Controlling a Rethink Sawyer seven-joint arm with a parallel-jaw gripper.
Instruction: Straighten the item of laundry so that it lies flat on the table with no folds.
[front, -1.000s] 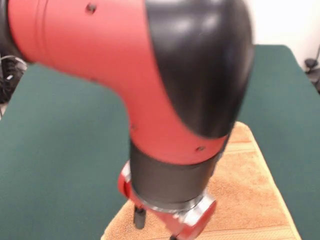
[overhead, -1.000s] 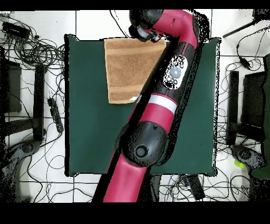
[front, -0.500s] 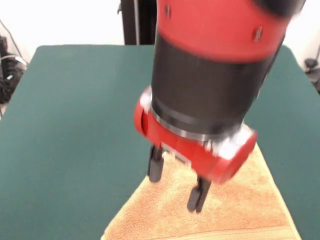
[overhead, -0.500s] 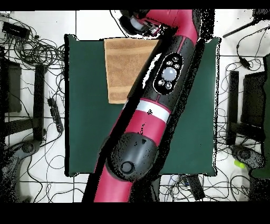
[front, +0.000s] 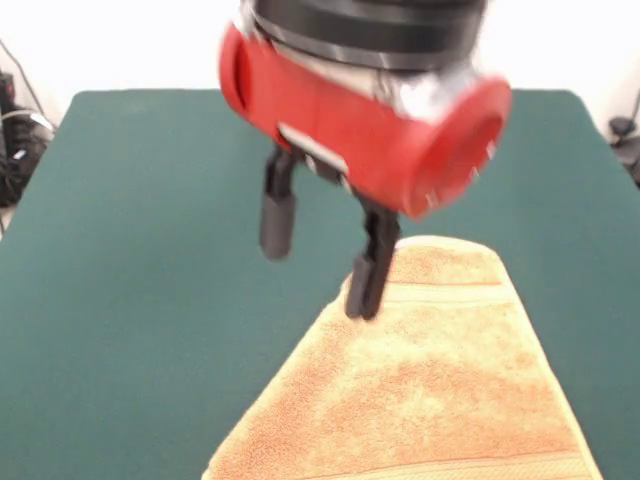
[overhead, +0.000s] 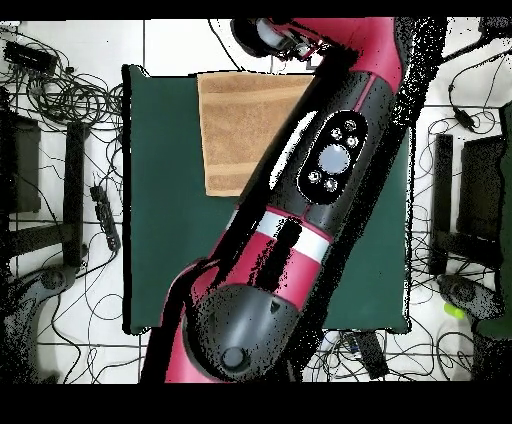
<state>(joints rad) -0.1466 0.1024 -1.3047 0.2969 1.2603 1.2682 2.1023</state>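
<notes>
The orange-tan towel (front: 430, 380) lies on the dark green table (front: 130, 250) at the near right of the front view. Its left edge runs slantwise, and a woven stripe band crosses it near the far edge. My gripper (front: 322, 255) hangs above the towel's near edge. It is open and empty, with one finger seen against the towel's edge and the other against bare cloth. In the overhead view the towel (overhead: 240, 130) lies at the table's (overhead: 165, 220) top edge. The red and black arm (overhead: 330, 170) hides its right part.
The arm lies slantwise across most of the table in the overhead view. Cables (overhead: 70, 95) and black stands (overhead: 75, 190) lie on the floor left of the table, and more gear (overhead: 470, 200) stands to its right.
The gripper has risen off the towel and now hangs higher over its near edge, still open. The arm has moved mostly upward. The towel has not visibly moved.
</notes>
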